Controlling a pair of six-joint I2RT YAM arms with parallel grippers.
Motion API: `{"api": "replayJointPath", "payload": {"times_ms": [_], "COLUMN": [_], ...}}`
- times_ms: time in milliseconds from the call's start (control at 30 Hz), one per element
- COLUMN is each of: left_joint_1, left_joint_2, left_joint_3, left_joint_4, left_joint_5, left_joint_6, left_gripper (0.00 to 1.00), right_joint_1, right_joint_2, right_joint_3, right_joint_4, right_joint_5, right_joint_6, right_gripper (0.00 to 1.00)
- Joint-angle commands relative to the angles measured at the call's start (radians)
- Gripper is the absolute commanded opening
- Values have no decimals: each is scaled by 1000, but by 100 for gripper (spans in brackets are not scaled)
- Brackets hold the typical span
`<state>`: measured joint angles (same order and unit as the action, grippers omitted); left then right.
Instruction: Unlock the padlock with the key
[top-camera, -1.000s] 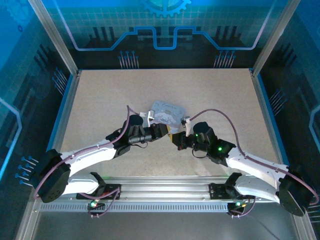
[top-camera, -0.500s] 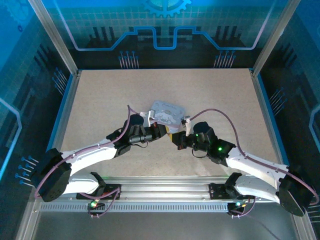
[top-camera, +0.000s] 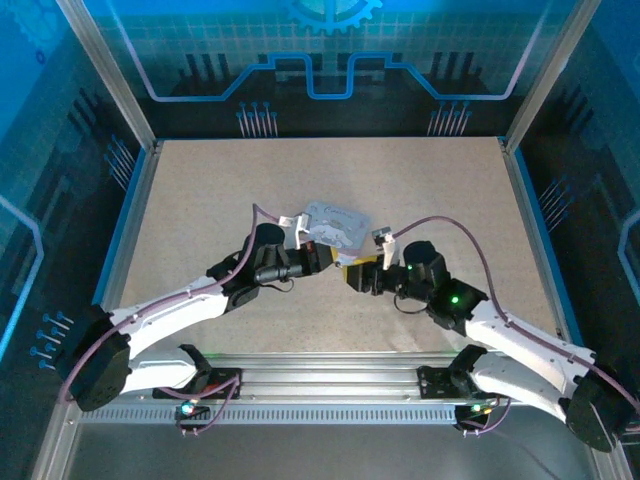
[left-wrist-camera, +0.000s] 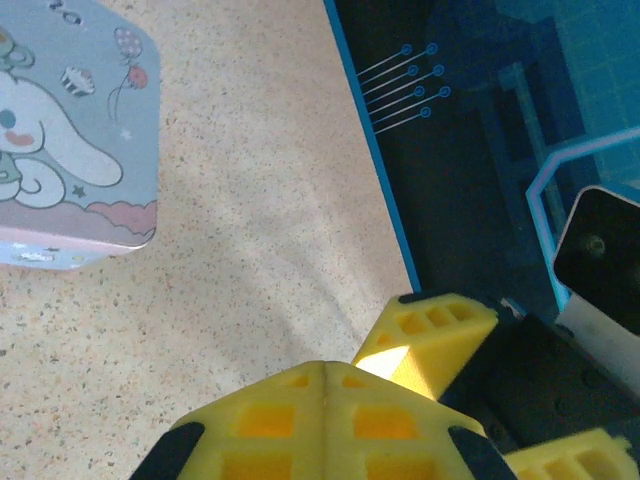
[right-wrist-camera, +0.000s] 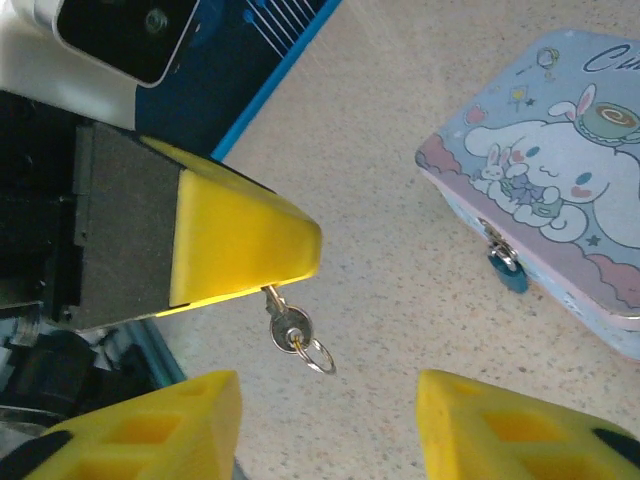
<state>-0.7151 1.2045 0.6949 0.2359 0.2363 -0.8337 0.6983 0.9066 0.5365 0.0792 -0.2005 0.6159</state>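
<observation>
The two arms reach from the near edge of the table (top-camera: 200, 200) toward its middle, where their tips nearly meet. In the right wrist view, the right gripper (right-wrist-camera: 328, 385) has its two yellow fingers (right-wrist-camera: 150, 425) spread wide, with bare tabletop between them and nothing in their grasp. Just beyond it, the left gripper (right-wrist-camera: 300, 250) comes in from the side with its yellow fingers pressed together. It is pinching the key (right-wrist-camera: 290, 328) at the very tip. The key hangs down from that pinch with a small wire ring (right-wrist-camera: 320, 358) dangling at its lower end, above the table and clear of the right fingers. In the left wrist view, the left gripper (left-wrist-camera: 325, 370) shows its two pads flat against each other along one seam. One finger of the right gripper (left-wrist-camera: 430, 330) stands just beside them. From overhead, the left gripper (top-camera: 328, 258) and the right gripper (top-camera: 352, 274) sit close together just in front of the tin (top-camera: 335, 225). Farther on lies that tin (right-wrist-camera: 545, 190), pale blue with a cartoon rabbit on its closed lid. The padlock (right-wrist-camera: 506, 266), small and blue-green, hangs at the clasp on the tin's side wall that faces the grippers, well apart from the key. A purple cable (top-camera: 440, 225) arches over the right arm.
</observation>
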Motion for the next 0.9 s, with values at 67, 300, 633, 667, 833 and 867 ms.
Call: {"api": "replayJointPath", "payload": {"times_ms": [67,300,633,667,833,867], "left_joint_1": [9,9,9,9,9,8], "left_joint_2": [-59,-75,-72,-72,-67,-66], "left_joint_3": [51,62,57,58,64,65], "left_joint_4": [-49,-49,-33,-33,-38,-37], "left_joint_5": [49,98,116,118,126,126], "left_joint_6": [118,159,160,161,173,173], "left_gripper": [0,0,0,0,0,0], "right_joint_1": [-73,-96,-95,-95,-94,-94], "right_joint_2": [-27,30,99,104,127,130], "right_joint_3": [-18,-4,23,26,38,42], "right_joint_4": [88,169,185,185,212,212], "right_joint_5": [-223,-345,-372,-372,-382,-383], "right_joint_6": [13,46,57,56,56,54], "right_gripper": [61,64,52,51,45,44]}}
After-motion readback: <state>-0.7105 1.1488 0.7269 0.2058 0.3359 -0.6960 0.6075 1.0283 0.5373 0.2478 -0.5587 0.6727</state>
